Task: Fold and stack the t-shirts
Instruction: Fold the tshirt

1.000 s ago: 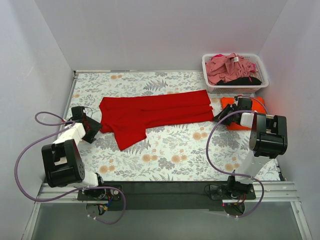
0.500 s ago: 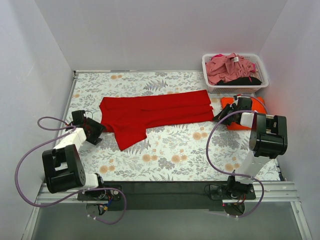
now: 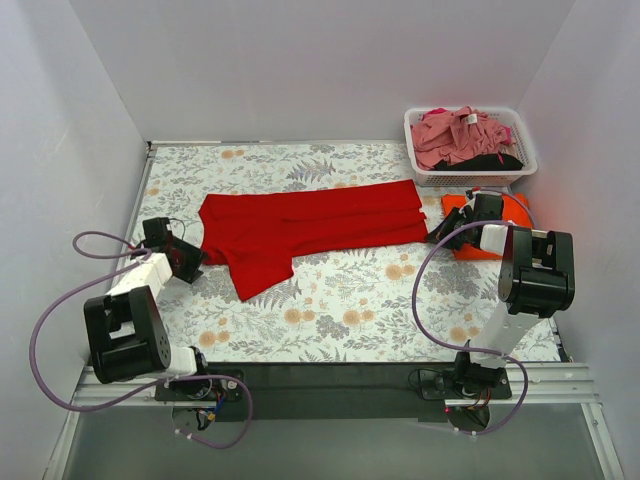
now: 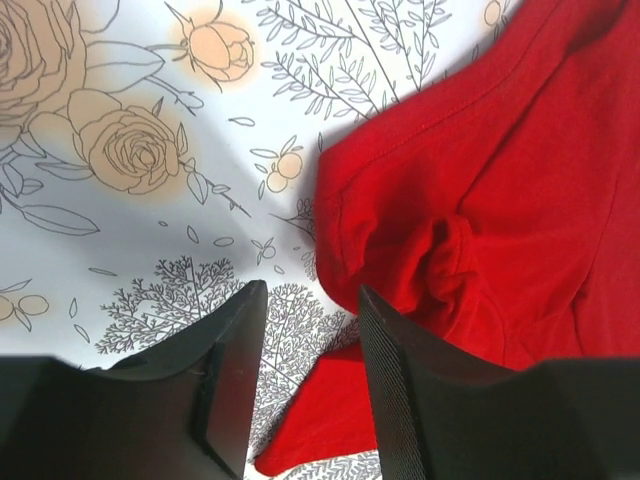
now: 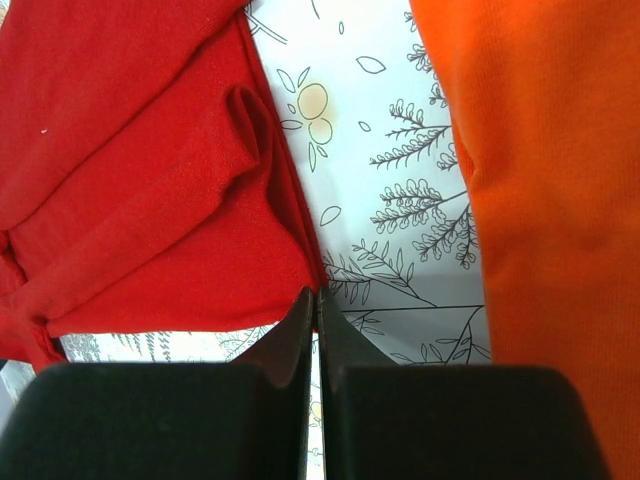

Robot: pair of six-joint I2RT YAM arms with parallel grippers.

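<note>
L arm (image 3: 122, 318) folded low at near-left, forearm angled fwd, wrist turned so L gripper (image 3: 186, 258) points right, held low. L wrist cam: L gripper (image 4: 308, 292) fingers (image 4: 228, 370) parted, clear gap btw them, tips pointing away from cam. R arm (image 3: 537, 272) elbow raised, forearm reaching fwd-left, R gripper (image 3: 437, 236) low, pointing left. R wrist cam: R gripper (image 5: 316, 292) tips pressed flat together, no gap seen.
</note>
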